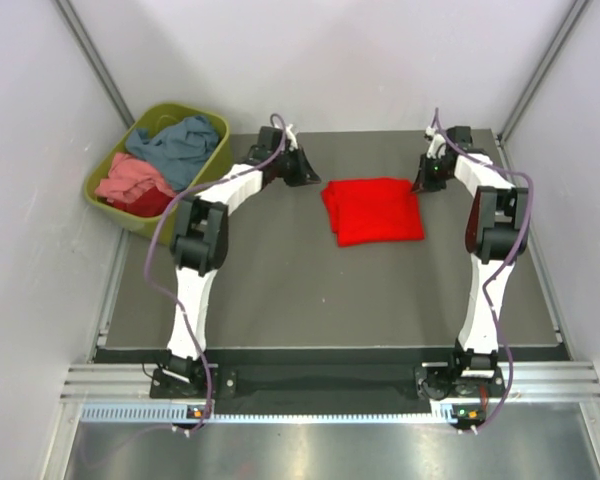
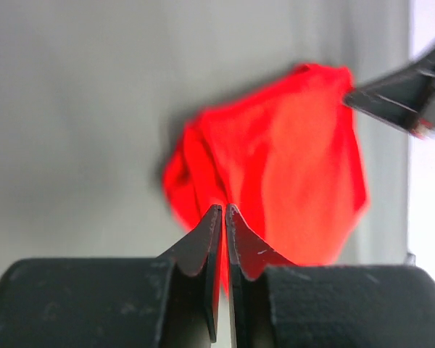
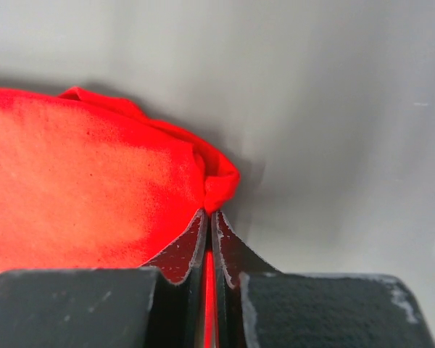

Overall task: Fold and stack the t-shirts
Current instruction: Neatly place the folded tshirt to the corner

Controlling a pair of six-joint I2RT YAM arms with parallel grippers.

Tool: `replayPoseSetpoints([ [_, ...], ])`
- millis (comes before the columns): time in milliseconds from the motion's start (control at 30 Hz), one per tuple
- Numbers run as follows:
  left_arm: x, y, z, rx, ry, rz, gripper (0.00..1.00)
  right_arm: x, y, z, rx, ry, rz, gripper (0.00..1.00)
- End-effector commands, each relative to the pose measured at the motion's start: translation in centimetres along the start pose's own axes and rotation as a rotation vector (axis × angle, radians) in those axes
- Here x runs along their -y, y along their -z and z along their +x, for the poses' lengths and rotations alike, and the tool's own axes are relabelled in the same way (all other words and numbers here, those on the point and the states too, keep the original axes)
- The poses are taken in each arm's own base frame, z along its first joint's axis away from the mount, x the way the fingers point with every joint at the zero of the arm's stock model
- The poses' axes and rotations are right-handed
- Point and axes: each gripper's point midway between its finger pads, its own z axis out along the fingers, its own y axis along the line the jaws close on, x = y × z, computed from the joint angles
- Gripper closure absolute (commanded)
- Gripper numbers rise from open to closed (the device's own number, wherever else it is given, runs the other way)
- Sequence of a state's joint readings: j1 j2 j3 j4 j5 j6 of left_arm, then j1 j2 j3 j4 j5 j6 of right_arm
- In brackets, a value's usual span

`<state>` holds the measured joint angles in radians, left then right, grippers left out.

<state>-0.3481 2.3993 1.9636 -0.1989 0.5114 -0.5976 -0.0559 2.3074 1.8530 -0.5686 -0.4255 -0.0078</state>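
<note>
- Right pincer [image 3: 209, 212] is clamped right down, jaws together. The far-right corner of the bright red cloth t-shirt [image 1: 373, 210] bunches up at its tips, and red shows down the slit between them, so it looks pinched on that corner.
- Left pincer [image 2: 224, 208] is all but closed too, with only a hairline slit between the jaws. From above it sits just off the shirt's far-left corner, apart from the cloth, with nothing in its grip that I can see.
- Now the biggest thing out there, the dark grey flat table mat [image 1: 280, 290]. There's a wide bare stretch from the shirt's near edge to the arm bases, and bare mat to the shirt's left under the left arm.
- White side walls [image 1: 40, 250] close in on both flanks. The right arm's elbow stands close to the mat's right edge, so that side is tight.
- Olive-green rectangular plastic tub [image 1: 218, 150] sits off the mat's far-left corner, hard by the left wall, with the left arm's forearm passing just beside its inner rim.
- Back to the bright red t-shirt: it's folded into a rough rectangle and lies flat on the far half of the mat, right of centre. Its near edge runs fairly straight and its left edge shows stacked layers. It's well clear of every mat edge.
- Heaped in the tub, a slate blue-grey crumpled cloth shirt [image 1: 185, 145] lies on top toward the far side.
- A salmon pink crumpled cloth shirt [image 1: 130, 175] is beside it at the left.
- Smallest showing is a darker red cloth shirt [image 1: 152, 203], peeking out along the tub's near rim.
</note>
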Motion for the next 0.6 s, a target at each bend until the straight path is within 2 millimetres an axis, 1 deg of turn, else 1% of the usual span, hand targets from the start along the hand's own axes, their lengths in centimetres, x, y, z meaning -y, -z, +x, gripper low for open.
replayPoseSetpoints([
  [0,7.0,9.4,-5.4,0.161,-0.120,0.066,0.89,3.3,2.3,-4.1,0.106,0.052,0.131,1.00],
  [33,7.1,10.2,-5.1,0.161,-0.121,0.062,0.89,3.8,2.3,-4.1,0.101,0.051,0.145,1.00],
  [67,6.6,10.6,-3.8,0.135,-0.106,0.051,0.90,4.6,2.7,-4.6,0.111,0.053,0.171,1.00],
  [100,7.9,12.1,-3.9,0.150,-0.119,0.072,0.90,5.2,2.8,-4.7,0.114,0.056,0.186,1.00],
  [133,8.3,12.7,-3.3,0.139,-0.107,0.088,0.91,5.7,2.9,-4.9,0.120,0.052,0.202,1.00],
  [167,8.1,12.8,-1.9,0.108,-0.090,0.099,0.91,6.9,3.1,-5.4,0.130,0.045,0.227,1.00],
  [200,9.2,13.8,-1.7,0.113,-0.097,0.126,0.91,7.5,3.2,-5.6,0.135,0.048,0.241,1.00],
  [233,9.0,14.0,-0.7,0.087,-0.073,0.131,0.91,8.7,3.4,-5.9,0.140,0.041,0.267,1.00],
  [267,9.2,14.2,-0.1,0.074,-0.072,0.143,0.91,9.4,3.7,-6.2,0.144,0.043,0.282,1.00],
  [300,10.0,14.9,0.3,0.062,-0.081,0.173,0.91,10.0,3.8,-6.4,0.148,0.054,0.300,1.00],
  [333,9.6,15.0,1.0,0.037,-0.078,0.160,0.91,10.8,3.9,-6.8,0.158,0.057,0.316,1.00],
  [367,9.4,15.2,1.4,0.026,-0.082,0.148,0.92,12.0,4.5,-7.3,0.177,0.054,0.356,1.00],
  [433,9.3,15.7,1.8,0.019,-0.092,0.139,0.93,13.6,4.9,-8.1,0.212,0.065,0.392,1.00],
  [467,9.3,15.9,2.2,0.014,-0.088,0.141,0.94,14.5,5.7,-9.1,0.239,0.057,0.405,1.00],
  [500,9.5,15.9,2.3,0.014,-0.080,0.152,0.94,15.1,5.9,-9.5,0.249,0.050,0.413,1.00],
  [533,10.2,16.0,2.7,-0.005,-0.062,0.190,0.94,15.9,5.7,-9.7,0.253,0.046,0.425,1.00],
  [567,10.6,16.2,2.9,-0.003,-0.064,0.210,0.94,16.9,6.6,-10.7,0.284,0.045,0.458,1.00],
])
